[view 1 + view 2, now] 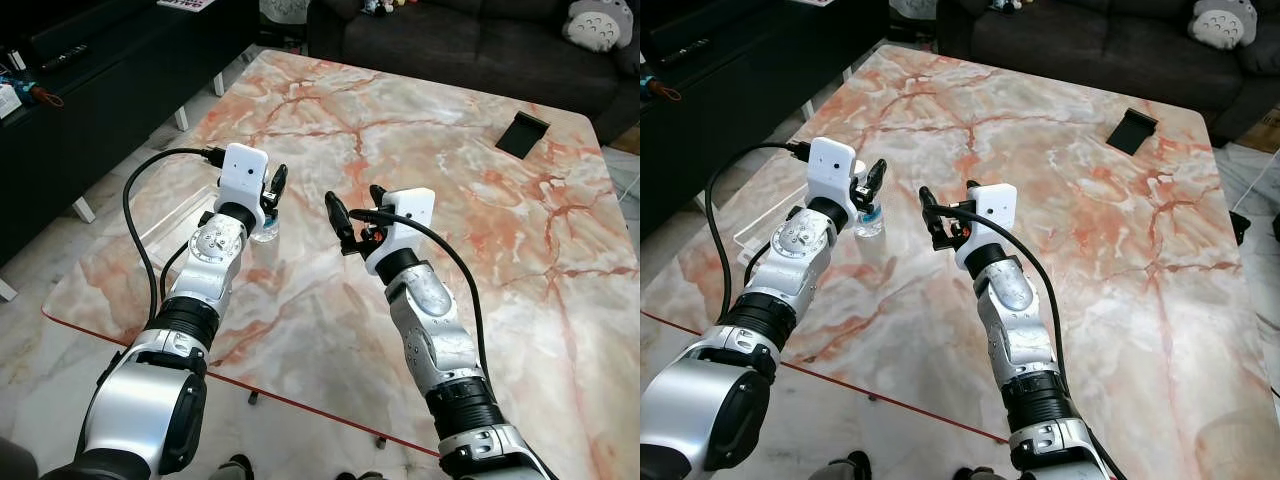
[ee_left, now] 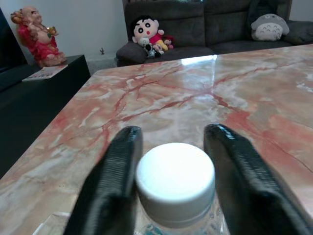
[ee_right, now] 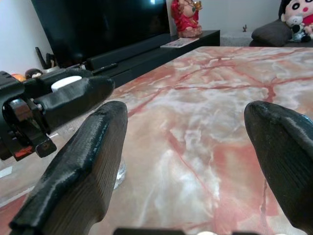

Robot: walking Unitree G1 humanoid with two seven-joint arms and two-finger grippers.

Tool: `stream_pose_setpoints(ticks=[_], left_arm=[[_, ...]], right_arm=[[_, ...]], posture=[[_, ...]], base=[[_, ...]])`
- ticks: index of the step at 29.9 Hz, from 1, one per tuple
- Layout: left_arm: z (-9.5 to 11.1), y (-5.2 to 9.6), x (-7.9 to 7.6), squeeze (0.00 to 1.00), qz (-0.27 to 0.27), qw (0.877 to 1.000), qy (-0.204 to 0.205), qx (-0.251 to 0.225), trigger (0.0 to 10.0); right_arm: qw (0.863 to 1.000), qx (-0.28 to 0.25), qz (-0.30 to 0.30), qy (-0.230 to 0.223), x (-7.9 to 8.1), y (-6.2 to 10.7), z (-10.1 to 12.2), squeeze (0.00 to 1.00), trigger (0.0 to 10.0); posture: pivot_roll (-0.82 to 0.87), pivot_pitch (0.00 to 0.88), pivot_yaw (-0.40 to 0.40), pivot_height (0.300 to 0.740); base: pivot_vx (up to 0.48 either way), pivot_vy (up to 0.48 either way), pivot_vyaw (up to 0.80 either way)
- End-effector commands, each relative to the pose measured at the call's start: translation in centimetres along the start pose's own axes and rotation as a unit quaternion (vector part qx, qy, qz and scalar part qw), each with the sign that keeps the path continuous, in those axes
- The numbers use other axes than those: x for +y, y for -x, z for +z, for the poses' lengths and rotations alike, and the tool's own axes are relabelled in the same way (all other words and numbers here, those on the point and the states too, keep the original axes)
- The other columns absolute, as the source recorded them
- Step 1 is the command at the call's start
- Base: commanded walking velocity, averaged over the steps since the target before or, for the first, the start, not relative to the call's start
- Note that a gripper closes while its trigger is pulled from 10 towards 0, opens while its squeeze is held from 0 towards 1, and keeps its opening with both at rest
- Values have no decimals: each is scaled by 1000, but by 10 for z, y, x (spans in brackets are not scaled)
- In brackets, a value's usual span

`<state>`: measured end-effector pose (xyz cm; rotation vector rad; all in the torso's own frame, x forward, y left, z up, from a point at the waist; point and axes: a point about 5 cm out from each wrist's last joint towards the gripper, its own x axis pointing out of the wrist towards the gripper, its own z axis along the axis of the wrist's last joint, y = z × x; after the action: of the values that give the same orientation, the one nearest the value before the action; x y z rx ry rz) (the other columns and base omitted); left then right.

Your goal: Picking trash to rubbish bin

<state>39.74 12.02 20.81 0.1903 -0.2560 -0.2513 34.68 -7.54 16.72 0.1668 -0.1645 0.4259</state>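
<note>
You see the small clear bottle [image 1: 869, 218] standing upright on the marble tabletop [image 1: 450, 200] near its left edge, its white cap [image 2: 175, 178] between the two fingers of your left claw [image 1: 274, 190], which sit close on either side. Your right claw [image 1: 351, 208] hovers just beside it, fingers spread wide and empty.
</note>
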Motion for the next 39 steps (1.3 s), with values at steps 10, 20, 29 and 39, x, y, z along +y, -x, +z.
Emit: stream_pose_setpoints(ticks=[10,20,29,39], left_arm=[[9,-1,4,0,12,999,-19,-23,0],[14,24,22,0,90,992,-12,-85,10000],[-11,68,38,0,153,986,-38,-54,10000],[3,80,48,0,191,977,-58,-69,10000]], right_arm=[[1000,-8,0,4,-1,-7,6,0,10000],[999,-19,-23,14,-15,-11,11,0,10000],[997,-36,-56,30,-37,-10,21,0,10000],[994,-18,-101,46,-65,-7,17,0,10000]], posture=[[-2,134,-77,740],[18,80,-57,740],[31,36,-41,740],[45,14,-42,740]], base=[[0,0,0],[0,0,0],[0,0,0],[0,0,0]])
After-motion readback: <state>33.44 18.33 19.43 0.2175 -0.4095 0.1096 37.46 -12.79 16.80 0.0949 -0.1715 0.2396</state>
